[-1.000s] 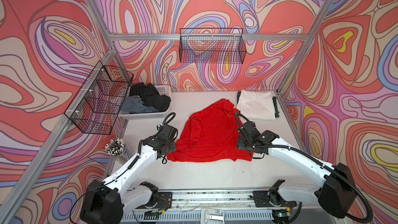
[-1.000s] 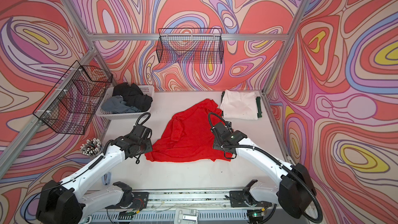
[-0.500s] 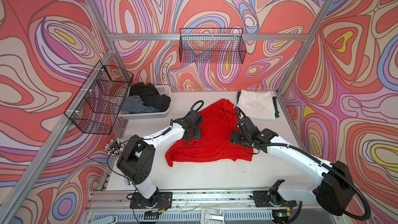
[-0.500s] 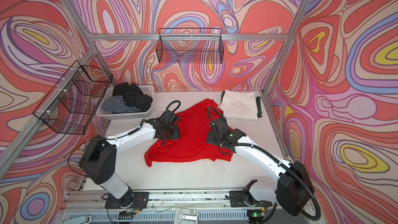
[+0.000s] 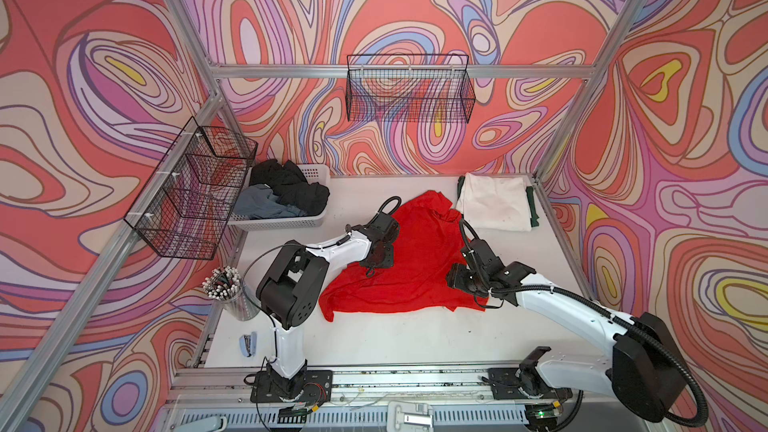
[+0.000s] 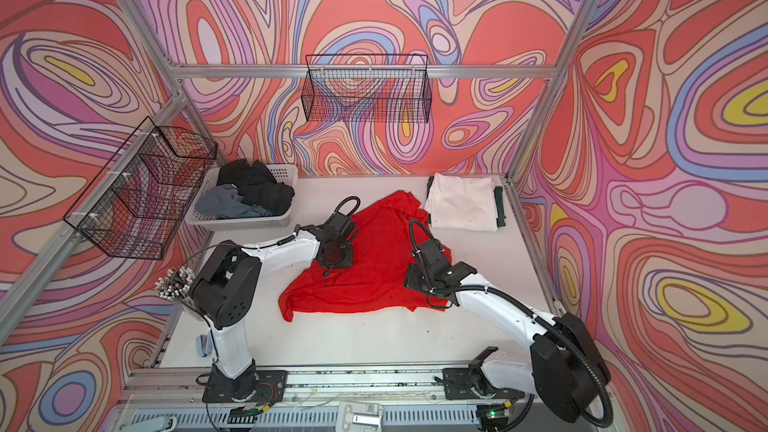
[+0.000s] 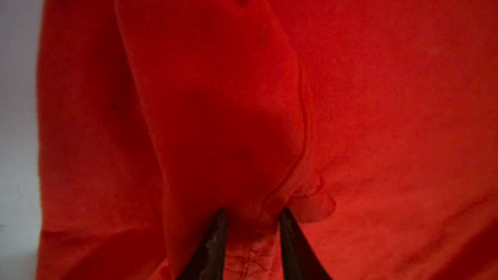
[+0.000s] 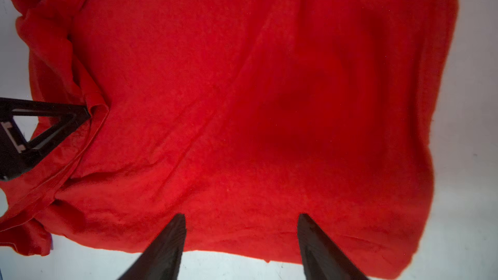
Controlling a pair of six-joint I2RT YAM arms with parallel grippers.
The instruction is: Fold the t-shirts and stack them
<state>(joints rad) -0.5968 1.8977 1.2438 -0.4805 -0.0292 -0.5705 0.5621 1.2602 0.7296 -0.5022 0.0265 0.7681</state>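
Left end effector (image 7: pixel 252 216) pinches red t-shirt (image 5: pixel 415 276) | right end effector (image 8: pixel 241 219) apart — over hem | white t-shirt (image 5: pixel 494 201) (folded) just beside

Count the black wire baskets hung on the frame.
2. The back wire basket hangs on the rear rail; the side wire basket hangs on the left rail. None appears hidden.

The left arm (image 5: pixel 340 248) and right arm (image 5: pixel 569 314): white shells, black joints, a black cable (image 5: pixel 392 198) looping behind each pincer (image 8: pixel 241 218), whose fingers (image 8: pixel 167 249) are dark, tapered wedges.

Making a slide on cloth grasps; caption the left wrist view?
Left fingers pinch a raised fold of the red t-shirt.
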